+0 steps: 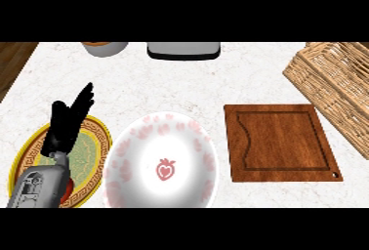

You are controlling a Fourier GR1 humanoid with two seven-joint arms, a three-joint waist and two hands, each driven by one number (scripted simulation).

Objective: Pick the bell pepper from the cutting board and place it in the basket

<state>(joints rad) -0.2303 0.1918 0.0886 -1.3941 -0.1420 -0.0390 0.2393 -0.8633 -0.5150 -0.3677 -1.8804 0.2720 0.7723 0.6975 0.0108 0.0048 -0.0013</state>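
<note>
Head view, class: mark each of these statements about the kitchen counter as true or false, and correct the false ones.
1. The cutting board has a bell pepper lying on it. False: no pepper shows on the board or anywhere in this view.
2. The wicker basket sits at the counter's right side, beyond the board. True.
3. The white plate has a red strawberry mark at its centre. True.
4. The left hand is curled round a cup. False: its fingers are straight and hold nothing, above the yellow-rimmed plate.
5. The right hand is reaching over the board. False: no right hand shows in this view.
</note>
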